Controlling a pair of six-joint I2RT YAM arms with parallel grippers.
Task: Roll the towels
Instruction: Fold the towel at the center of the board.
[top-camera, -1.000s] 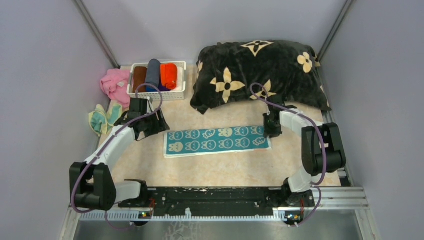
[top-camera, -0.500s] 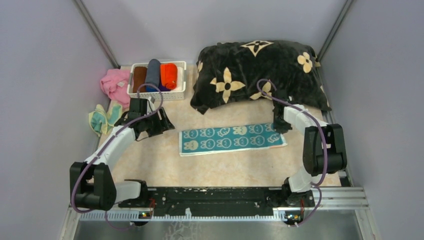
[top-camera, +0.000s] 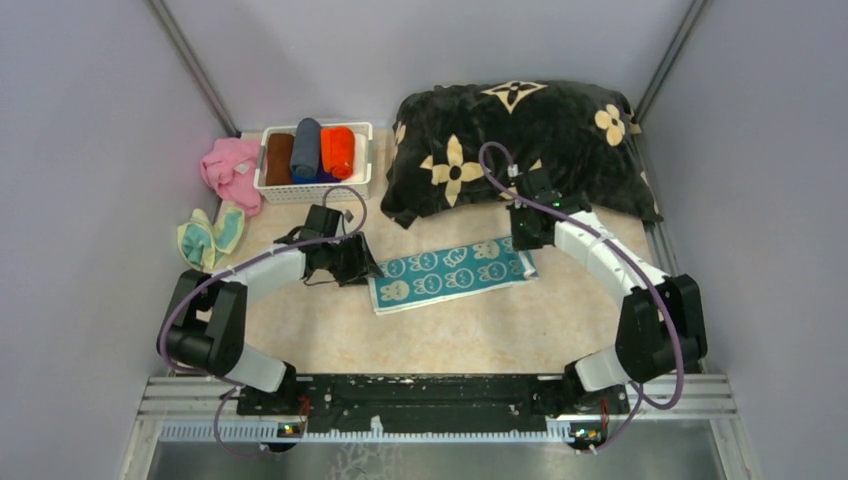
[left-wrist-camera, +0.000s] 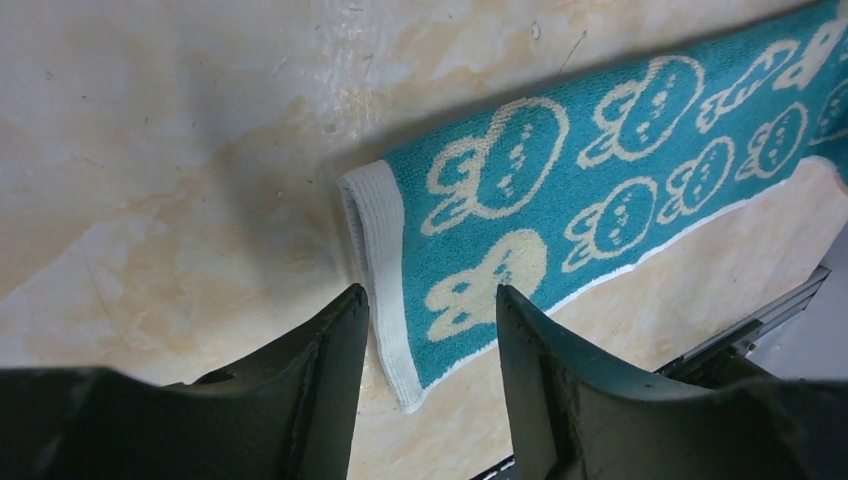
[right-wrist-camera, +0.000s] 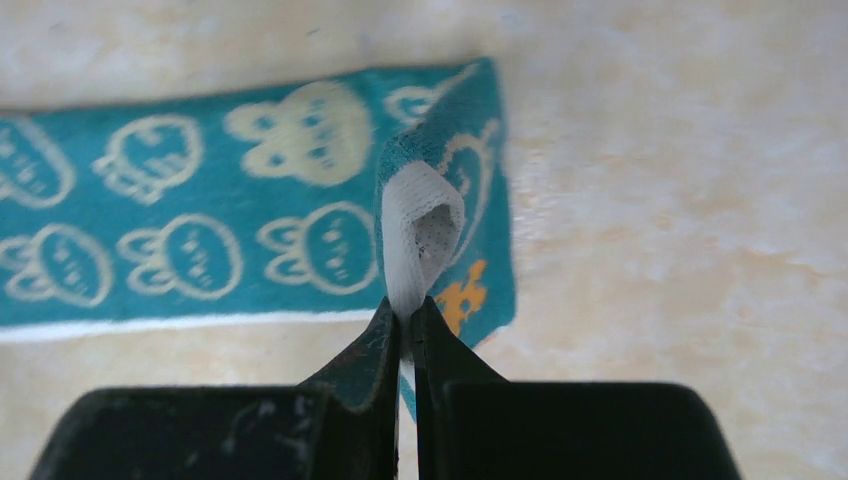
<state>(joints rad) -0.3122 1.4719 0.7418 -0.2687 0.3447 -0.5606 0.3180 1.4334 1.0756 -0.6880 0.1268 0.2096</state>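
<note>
The teal towel (top-camera: 450, 278) with pale bunny-like prints lies flat and slightly slanted on the table. My right gripper (top-camera: 522, 238) is shut on its white hem at the right end and holds that end lifted and curled over; the wrist view shows the hem pinched between the jaws (right-wrist-camera: 405, 305) above the towel (right-wrist-camera: 200, 200). My left gripper (top-camera: 362, 268) is open at the towel's left end, its jaws (left-wrist-camera: 430, 305) straddling the white-hemmed corner of the towel (left-wrist-camera: 600, 200) without touching it. The orange-red towel (top-camera: 338, 152) lies rolled in a basket. The pale yellow towel (top-camera: 208, 236) lies crumpled at far left.
A white basket (top-camera: 315, 190) at the back left holds rolled brown, blue and orange-red cloths. A pink cloth (top-camera: 230, 168) lies beside it. The big black cushion with cream flowers (top-camera: 520, 140) fills the back right, just behind the right gripper. Grey walls stand on both sides.
The right gripper dragged the teal towel rightward, then moved back left, lifting and curling its right end over. The left arm swung right and now straddles the towel's left end.
</note>
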